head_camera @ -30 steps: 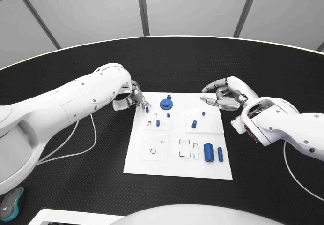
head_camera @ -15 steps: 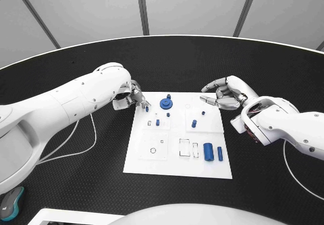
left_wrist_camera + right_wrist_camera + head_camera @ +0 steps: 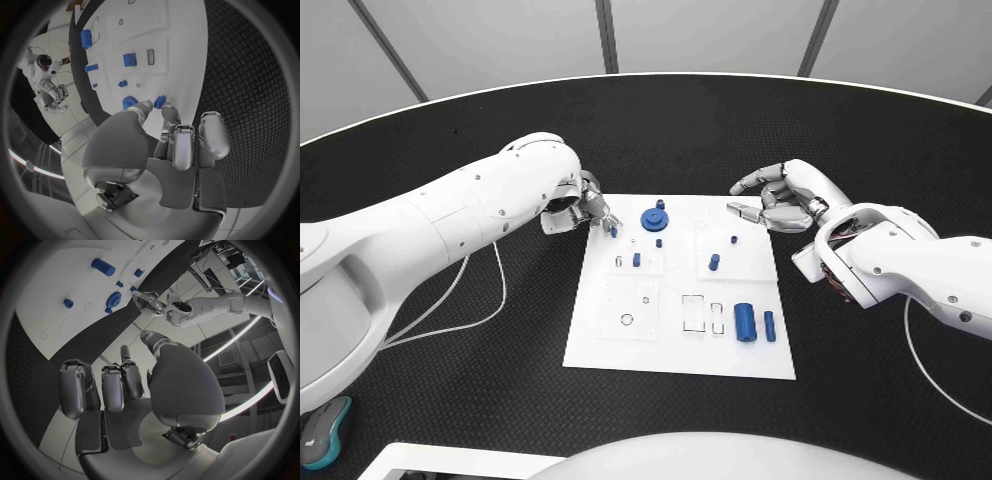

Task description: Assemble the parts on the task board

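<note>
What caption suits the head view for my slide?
Left hand hovers over a small blue part at the task board's corner; right hand hovers open.

My bench (image 3: 473, 400) is black; white cables (image 3: 470, 300) lie at left, a teal object (image 3: 320, 435) lower left.

The white board (image 3: 678, 340) lies mid-table, our landmark. At its far left corner the left hand (image 3: 578, 208) hovers over a small blue peg (image 3: 613, 231) just inside the edge. Just inside that corner sits a round blue knob (image 3: 653, 219). At the far right corner the right hand (image 3: 780, 199) hovers, fingers curled, holding nothing.
</note>
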{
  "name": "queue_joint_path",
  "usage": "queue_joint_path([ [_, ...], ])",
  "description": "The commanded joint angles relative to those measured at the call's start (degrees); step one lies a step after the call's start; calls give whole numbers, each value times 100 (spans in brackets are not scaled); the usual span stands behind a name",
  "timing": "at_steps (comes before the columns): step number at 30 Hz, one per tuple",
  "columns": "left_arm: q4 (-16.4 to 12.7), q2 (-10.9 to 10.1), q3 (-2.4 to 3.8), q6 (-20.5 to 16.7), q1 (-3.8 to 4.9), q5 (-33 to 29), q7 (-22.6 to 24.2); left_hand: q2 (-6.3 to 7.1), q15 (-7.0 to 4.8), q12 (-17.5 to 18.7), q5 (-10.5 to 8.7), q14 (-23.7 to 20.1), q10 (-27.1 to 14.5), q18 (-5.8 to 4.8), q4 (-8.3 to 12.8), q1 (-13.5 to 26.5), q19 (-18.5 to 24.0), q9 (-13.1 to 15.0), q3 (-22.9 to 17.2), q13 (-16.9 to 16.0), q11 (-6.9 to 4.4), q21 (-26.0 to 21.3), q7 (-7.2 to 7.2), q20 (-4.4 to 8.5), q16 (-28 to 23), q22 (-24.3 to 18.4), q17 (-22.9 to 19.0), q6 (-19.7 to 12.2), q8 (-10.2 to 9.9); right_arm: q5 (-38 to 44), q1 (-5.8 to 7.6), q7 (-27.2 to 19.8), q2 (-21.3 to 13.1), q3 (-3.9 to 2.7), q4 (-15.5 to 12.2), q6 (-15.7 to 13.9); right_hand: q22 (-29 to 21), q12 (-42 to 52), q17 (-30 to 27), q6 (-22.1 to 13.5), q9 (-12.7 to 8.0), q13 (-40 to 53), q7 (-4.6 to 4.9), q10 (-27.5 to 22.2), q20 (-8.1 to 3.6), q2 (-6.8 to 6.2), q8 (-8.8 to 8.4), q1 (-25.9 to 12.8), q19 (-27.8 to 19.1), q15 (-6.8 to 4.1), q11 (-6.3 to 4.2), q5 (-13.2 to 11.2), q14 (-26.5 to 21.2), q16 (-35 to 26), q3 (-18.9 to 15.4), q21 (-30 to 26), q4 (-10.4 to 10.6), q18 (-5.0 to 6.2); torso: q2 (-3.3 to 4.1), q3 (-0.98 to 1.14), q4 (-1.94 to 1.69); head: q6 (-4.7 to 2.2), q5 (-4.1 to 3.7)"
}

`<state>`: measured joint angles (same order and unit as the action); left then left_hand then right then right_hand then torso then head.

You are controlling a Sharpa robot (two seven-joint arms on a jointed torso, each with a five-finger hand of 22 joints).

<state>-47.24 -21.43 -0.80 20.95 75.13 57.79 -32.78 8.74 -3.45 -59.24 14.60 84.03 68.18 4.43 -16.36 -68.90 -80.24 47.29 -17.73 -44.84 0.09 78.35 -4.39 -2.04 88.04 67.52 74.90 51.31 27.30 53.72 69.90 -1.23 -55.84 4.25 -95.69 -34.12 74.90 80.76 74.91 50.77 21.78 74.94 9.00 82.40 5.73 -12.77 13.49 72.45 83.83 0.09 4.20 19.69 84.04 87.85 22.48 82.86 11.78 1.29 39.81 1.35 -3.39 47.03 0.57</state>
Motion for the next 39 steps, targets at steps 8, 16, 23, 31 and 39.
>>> queue_joint_path([
  [8, 4, 5, -11, 7, -2, -7, -4, -12, 2, -26, -2, 508, 51, 18, 2, -62, -38, -9, -16, -2, 7, 34, -10, -11, 39, 7, 1206, 42, -29, 0, 0, -2, 7, 0, 6, 2, 949, 6, 1112, -13, 3, 673, -9, 2, -39, 38, 25, -33, 314, -52, -23, 27, 495, -14, 7, -12, 36, 62, -3, 1, -2, 9, -8],
  [16, 4, 6, -15, -13, -5, -21, 16, -239, -32, -7, 19, 508, 50, 20, 128, -489, -36, -49, -335, 23, -31, 37, 29, 12, 38, 12, 1205, 42, -51, 0, 0, -5, 12, 0, 10, 4, 949, 6, 1112, -13, 3, 673, -9, 2, -39, 38, 25, -33, 314, -52, -23, 27, 495, -14, 7, -12, 36, 62, 2, 0, 1, 4, -9],
  [23, 21, 5, -17, -29, -6, -81, 54, -232, -26, 73, 26, 509, 46, 18, 563, -942, -29, 16, -1347, 114, -21, 36, 5, 18, 38, 19, 1205, -74, 26, 0, 0, -2, 13, 0, 14, 14, 952, 16, 1118, -7, 4, 680, -11, 12, -42, 44, 33, -26, 317, -55, -25, 34, 497, -11, 3, -10, 45, 61, -1, -1, -2, 12, -11],
  [31, 17, -48, -18, -4, -8, -350, 77, -191, 18, 52, 14, 509, 97, 15, 891, -712, -32, 163, -2169, 114, 26, 52, -59, -34, 38, 49, 1205, -148, 179, 0, 0, 1, 15, 0, 22, 27, 951, 20, 1120, -4, 5, 683, -13, 16, -43, 49, 37, -20, 318, -56, -27, 59, 497, -11, 6, -11, 47, 61, -11, -1, -3, 26, -8],
  [39, -238, -283, -18, -46, -7, -1052, -8, -161, 10, -66, 8, 509, 187, 13, 1039, -537, -37, 233, -2438, -14, 18, 64, -46, -37, 39, 69, 1206, -128, 278, 0, 0, 4, 10, 0, 34, 33, 949, 16, 1118, -3, 5, 680, -14, 14, -45, 50, 40, -13, 318, -58, -28, 104, 497, -12, 7, -14, 50, 61, -33, -9, -15, 20, 5],
])
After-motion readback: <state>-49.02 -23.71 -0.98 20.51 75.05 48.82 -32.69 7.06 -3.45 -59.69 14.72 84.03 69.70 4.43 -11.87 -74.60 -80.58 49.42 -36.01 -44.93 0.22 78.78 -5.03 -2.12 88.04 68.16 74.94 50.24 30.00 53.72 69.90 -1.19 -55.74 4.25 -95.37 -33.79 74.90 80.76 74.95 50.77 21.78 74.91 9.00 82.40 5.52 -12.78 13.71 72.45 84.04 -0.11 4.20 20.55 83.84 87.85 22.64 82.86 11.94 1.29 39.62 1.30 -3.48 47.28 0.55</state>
